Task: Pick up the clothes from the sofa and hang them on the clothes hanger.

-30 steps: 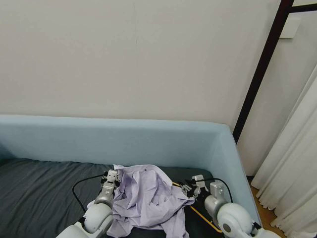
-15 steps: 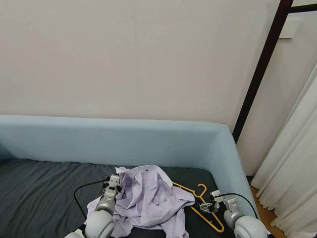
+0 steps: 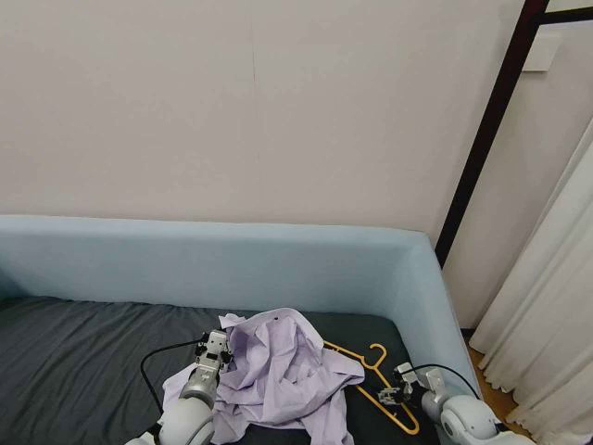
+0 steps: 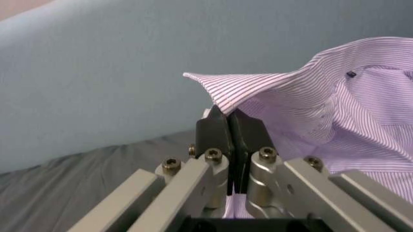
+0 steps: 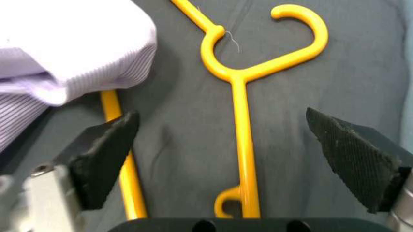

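A crumpled lilac striped shirt (image 3: 278,375) lies on the dark grey sofa seat (image 3: 74,362). My left gripper (image 3: 219,349) is at the shirt's left edge, shut on a fold near the collar (image 4: 242,84); the black pads (image 4: 213,137) pinch the cloth. A yellow hanger (image 3: 380,380) lies flat on the seat to the right of the shirt, one arm running under the cloth. In the right wrist view the hanger (image 5: 242,87) lies between the wide-spread fingers (image 5: 103,154). My right gripper (image 3: 394,389) hovers open just over the hanger.
The light blue sofa back (image 3: 213,264) and right armrest (image 3: 426,306) wall in the seat. A white curtain (image 3: 556,315) hangs to the right, beside a dark post (image 3: 482,139). A black cable (image 3: 157,357) loops by my left arm.
My right gripper has drawn back to the right, off the shirt's edge, uncovering the yellow hanger. The left gripper has stayed shut on the shirt and shifted slightly right.
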You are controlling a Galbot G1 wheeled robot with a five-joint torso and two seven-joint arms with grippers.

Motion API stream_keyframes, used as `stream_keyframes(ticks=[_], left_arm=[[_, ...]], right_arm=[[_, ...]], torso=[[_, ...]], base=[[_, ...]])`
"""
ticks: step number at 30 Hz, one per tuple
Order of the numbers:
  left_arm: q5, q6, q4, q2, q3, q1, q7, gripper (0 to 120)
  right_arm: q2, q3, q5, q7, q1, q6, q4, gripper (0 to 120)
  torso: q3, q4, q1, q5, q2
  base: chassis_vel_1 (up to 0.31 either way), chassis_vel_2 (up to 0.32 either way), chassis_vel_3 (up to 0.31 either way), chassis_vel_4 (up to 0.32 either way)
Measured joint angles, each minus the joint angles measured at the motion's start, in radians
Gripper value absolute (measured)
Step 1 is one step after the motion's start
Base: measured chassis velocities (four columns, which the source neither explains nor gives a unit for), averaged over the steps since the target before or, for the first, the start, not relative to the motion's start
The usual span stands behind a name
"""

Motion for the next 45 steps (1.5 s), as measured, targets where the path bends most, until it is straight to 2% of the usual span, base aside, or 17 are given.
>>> stream_keyframes(ticks=[4,6,7,10,11,12,15,17,21,23,25,37,45], left_arm=[[0.001,-0.002,0.0,-0.003,0.0,0.008,0.001,0],[0.001,-0.003,0.0,-0.004,-0.003,0.009,0.002,0],[0.001,-0.003,0.0,-0.004,-0.003,0.009,0.002,0],[-0.002,-0.003,0.002,-0.006,-0.009,0.007,0.003,0],[-0.002,-0.003,0.003,-0.006,-0.011,0.006,0.003,0],[-0.002,-0.003,0.003,-0.006,-0.011,0.006,0.003,0],[-0.002,-0.004,0.005,-0.006,-0.011,0.003,0.004,0],[-0.002,-0.004,0.005,-0.006,-0.01,0.003,0.004,0],[-0.003,-0.004,0.005,-0.007,-0.004,0.0,0.004,0],[-0.003,-0.004,0.005,-0.007,-0.003,0.0,0.004,0],[-0.003,-0.004,0.004,-0.007,-0.003,0.0,0.004,0],[-0.002,-0.003,-0.009,-0.001,-0.005,0.008,0.004,0],[-0.002,-0.003,-0.01,-0.001,-0.006,0.008,0.006,0]], right_arm=[[0.022,-0.007,-0.022,-0.021,0.031,-0.001,-0.066,84],[0.033,-0.003,-0.033,-0.045,0.037,-0.001,-0.108,73],[0.033,-0.003,-0.033,-0.045,0.037,-0.001,-0.108,73],[0.042,0.012,-0.034,-0.069,0.035,0.0,-0.139,59],[0.044,0.014,-0.036,-0.076,0.032,0.0,-0.143,54],[0.044,0.014,-0.036,-0.076,0.032,0.0,-0.143,54],[0.044,0.016,-0.04,-0.087,0.027,0.001,-0.146,39],[0.044,0.016,-0.04,-0.088,0.026,0.001,-0.146,38],[0.046,0.015,-0.037,-0.089,0.026,-0.001,-0.145,19],[0.046,0.015,-0.036,-0.087,0.026,-0.001,-0.144,16],[0.046,0.017,-0.026,-0.08,0.021,-0.006,-0.139,7],[0.035,0.041,-0.012,-0.041,-0.004,-0.021,-0.089,5],[-0.022,0.102,0.136,0.092,-0.016,-0.042,0.08,5]], torso=[[0.0,0.0,0.0,0.0,0.0],[0.0,-0.0003,0.0,0.0001,0.0],[0.0,-0.0003,0.0,0.0001,0.0],[0.0,-0.0002,0.0,-0.0001,0.0],[0.0,-0.0002,0.0,0.0,0.0],[0.0,-0.0002,0.0,0.0,0.0],[0.0,-0.0001,0.0,-0.0002,0.0],[0.0,-0.0001,0.0,-0.0001,0.0],[0.0,-0.0003,0.0,-0.0002,0.0],[0.0,-0.0002,0.0,-0.0002,0.0],[0.0,-0.0002,0.0,-0.0001,0.0],[0.0,-0.0001,0.0,0.0008,0.0],[0.0,-0.0003,0.0,0.0001,0.0]], base=[[0.0,0.0,0.0,0.0],[0.0,0.0,0.0,0.0],[0.0,0.0,0.0,0.0],[0.0,0.0,0.0,0.0],[0.0,0.0,0.0,0.0],[0.0,0.0,0.0,0.0],[0.0,0.0,0.0,0.0],[0.0,0.0,0.0,0.0],[0.0,0.0,0.0,0.0],[0.0,0.0,0.0,0.0],[0.0,0.0,0.0,0.0],[0.0,0.0,0.0,0.0],[0.0,0.0,0.0,0.0]])
